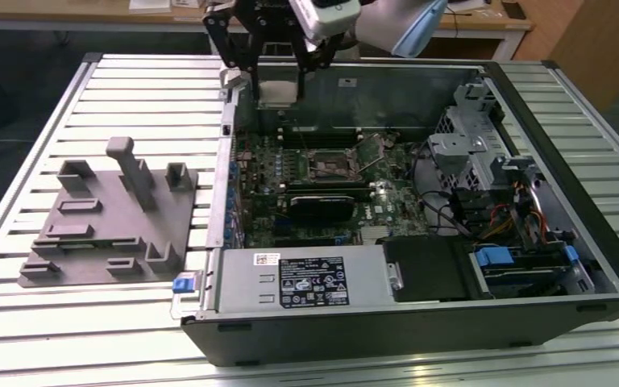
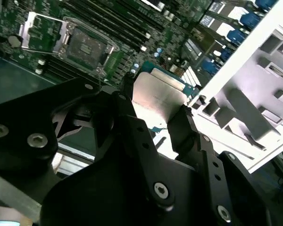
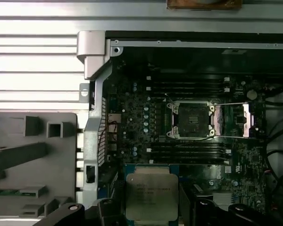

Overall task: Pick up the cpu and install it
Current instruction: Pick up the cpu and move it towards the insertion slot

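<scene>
One table carries the open computer case, and above its far left side the end effector, short of the open socket, is clamped on the cpu, which should be held level and square to that socket.

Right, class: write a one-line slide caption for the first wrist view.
The gripper holds the cpu over the motherboard, whose socket lies open and empty.

I count one cpu, pinched in my one gripper. Below my gripper lies one open computer case, holding one motherboard with one empty socket and one black heatsink block. One grey fixture tray sits off to my gripper's side, beside the case.
</scene>
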### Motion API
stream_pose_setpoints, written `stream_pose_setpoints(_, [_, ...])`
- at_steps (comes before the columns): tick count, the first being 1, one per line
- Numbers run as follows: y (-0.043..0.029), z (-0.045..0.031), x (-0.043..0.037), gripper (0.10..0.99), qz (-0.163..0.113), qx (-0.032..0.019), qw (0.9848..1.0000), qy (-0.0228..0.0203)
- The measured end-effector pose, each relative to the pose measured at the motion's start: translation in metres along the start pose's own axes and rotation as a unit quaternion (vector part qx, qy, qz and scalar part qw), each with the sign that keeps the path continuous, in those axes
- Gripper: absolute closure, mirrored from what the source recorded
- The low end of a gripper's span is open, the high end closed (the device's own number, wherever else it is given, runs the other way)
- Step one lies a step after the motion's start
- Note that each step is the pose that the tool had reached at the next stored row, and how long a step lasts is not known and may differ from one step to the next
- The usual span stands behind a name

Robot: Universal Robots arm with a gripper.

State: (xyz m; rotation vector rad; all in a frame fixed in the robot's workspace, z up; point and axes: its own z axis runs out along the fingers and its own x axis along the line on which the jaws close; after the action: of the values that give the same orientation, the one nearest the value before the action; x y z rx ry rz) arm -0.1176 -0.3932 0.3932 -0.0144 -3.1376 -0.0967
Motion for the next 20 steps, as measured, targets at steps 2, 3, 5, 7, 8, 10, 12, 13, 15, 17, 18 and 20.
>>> stream_pose_setpoints(2, [0.0011, 0.0005, -0.0076, 0.545, 0.000, 0.0000, 1.0000, 0.0000])
stream_pose_setpoints(3, [0.0017, 0.0007, -0.0111, 0.545, 0.000, 0.0000, 1.0000, 0.0000])
stream_pose_setpoints(5, [0.0031, 0.0012, -0.0177, 0.545, 0.000, -0.0001, 1.0000, -0.0001])
stream_pose_setpoints(7, [0.0045, 0.0017, -0.0234, 0.545, 0.000, -0.0001, 1.0000, -0.0001])
stream_pose_setpoints(8, [0.0056, 0.0020, -0.0258, 0.545, 0.001, 0.0000, 1.0000, 0.0000])
stream_pose_setpoints(10, [0.0091, 0.0027, -0.0295, 0.545, 0.001, 0.0000, 1.0000, 0.0000])
stream_pose_setpoints(12, [0.0130, 0.0037, -0.0336, 0.545, 0.001, -0.0001, 1.0000, -0.0001])
stream_pose_setpoints(13, [0.0143, 0.0043, -0.0363, 0.545, 0.001, -0.0001, 1.0000, -0.0001])
stream_pose_setpoints(15, [0.0165, 0.0052, -0.0421, 0.545, 0.001, 0.0000, 1.0000, 0.0000])
stream_pose_setpoints(17, [0.0181, 0.0064, -0.0494, 0.545, 0.001, 0.0000, 1.0000, -0.0001])
stream_pose_setpoints(18, [0.0184, 0.0068, -0.0535, 0.545, 0.001, -0.0001, 1.0000, -0.0001])
stream_pose_setpoints(20, [0.0190, 0.0075, -0.0615, 0.545, 0.001, -0.0001, 1.0000, -0.0001])
